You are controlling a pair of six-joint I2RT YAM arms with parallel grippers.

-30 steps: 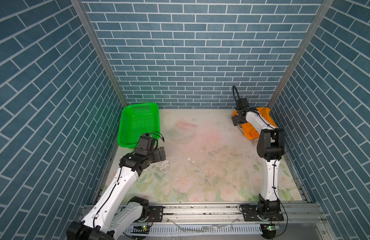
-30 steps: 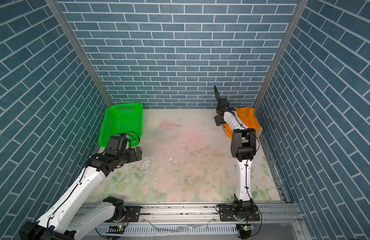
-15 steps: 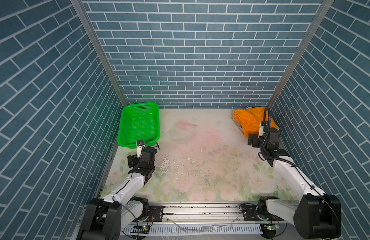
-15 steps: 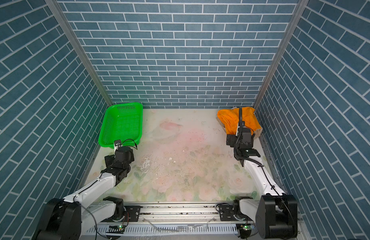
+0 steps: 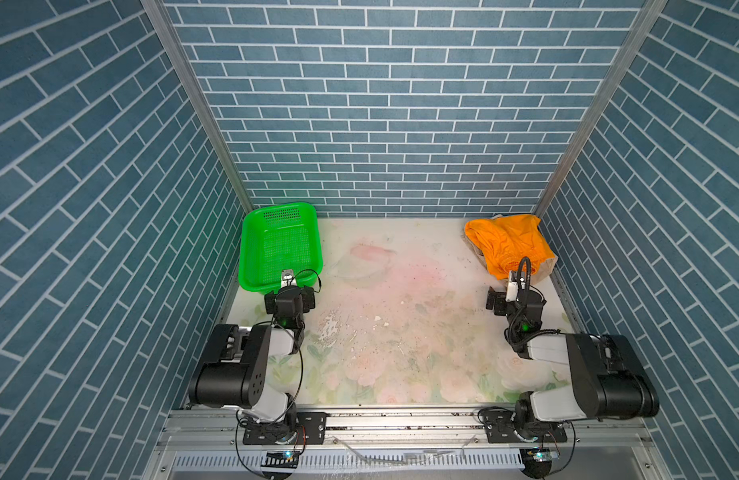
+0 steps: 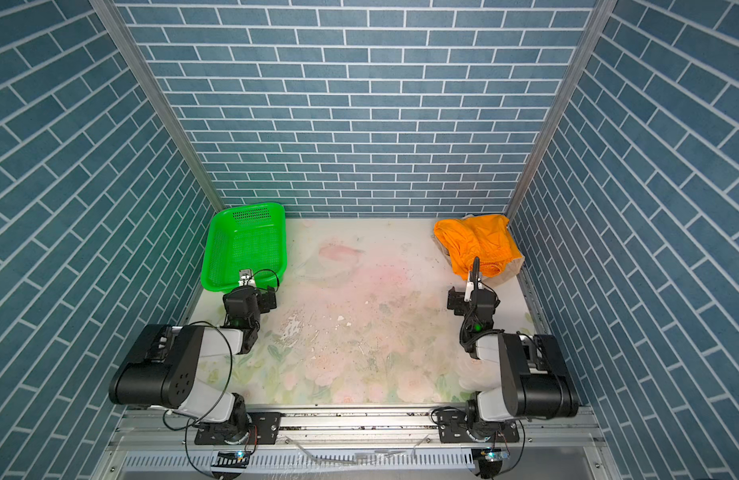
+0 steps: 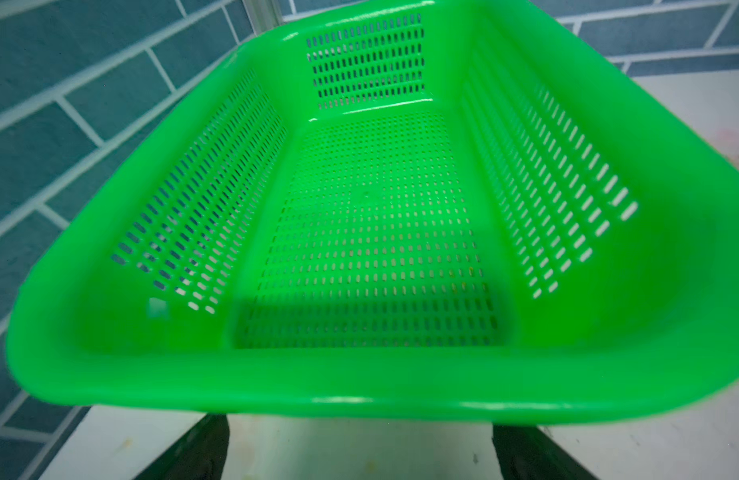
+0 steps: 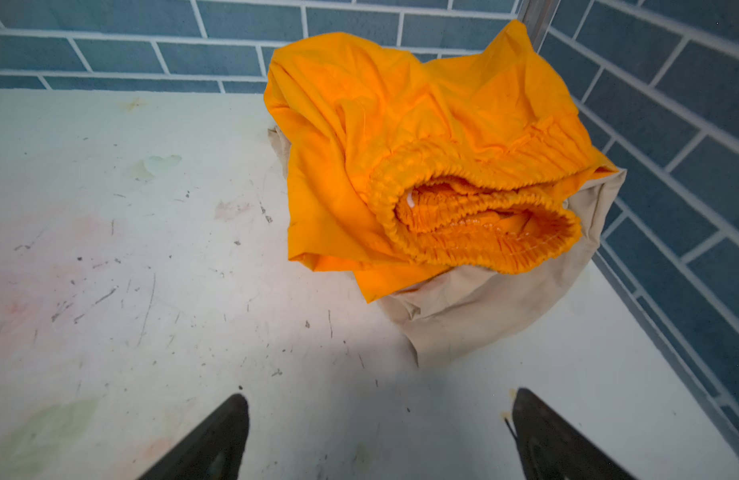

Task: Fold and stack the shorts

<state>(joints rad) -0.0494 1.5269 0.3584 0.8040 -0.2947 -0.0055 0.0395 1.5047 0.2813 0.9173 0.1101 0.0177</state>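
1. Both arms have drawn back toward the near rail since a second ago. The left arm (image 5: pixel 243 365), which was stretched out beside the basket, now sits folded low. The right arm (image 5: pixel 588 374), which reached into the far right corner onto the orange cloth, is folded by the right wall, clear of the cloth.
2. We see the green perforated basket (image 5: pixel 251 249) upright in the far left corner, against the left wall in both top views. Its slotted walls and floor fill the left wrist view.
3. We find the left fingers (image 7: pixel 197 451) spread wide with nothing between them, low over the counter. Their tips pass out of sight under the basket's near rim, and we cannot tell whether they touch it.
4. Between the arms lies the floral-print counter (image 5: pixel 401 332), scuffed and flaked around its middle.
5. We find the right fingers (image 8: pixel 210 440) spread wide too, gripping nothing. They hang low over the counter, pointing at the cloth pile and apart from it.
6. The orange shorts (image 5: pixel 507 243) lie crumpled in the far right corner, close to both walls. In the right wrist view their gathered waistband gapes toward the camera.
7. The beige shorts (image 8: pixel 484 307) lie under the orange pair. They stick out on its near side and along the right wall, and a thin strip shows at its left edge. Neither pair is folded, though we already see one on top of the other.
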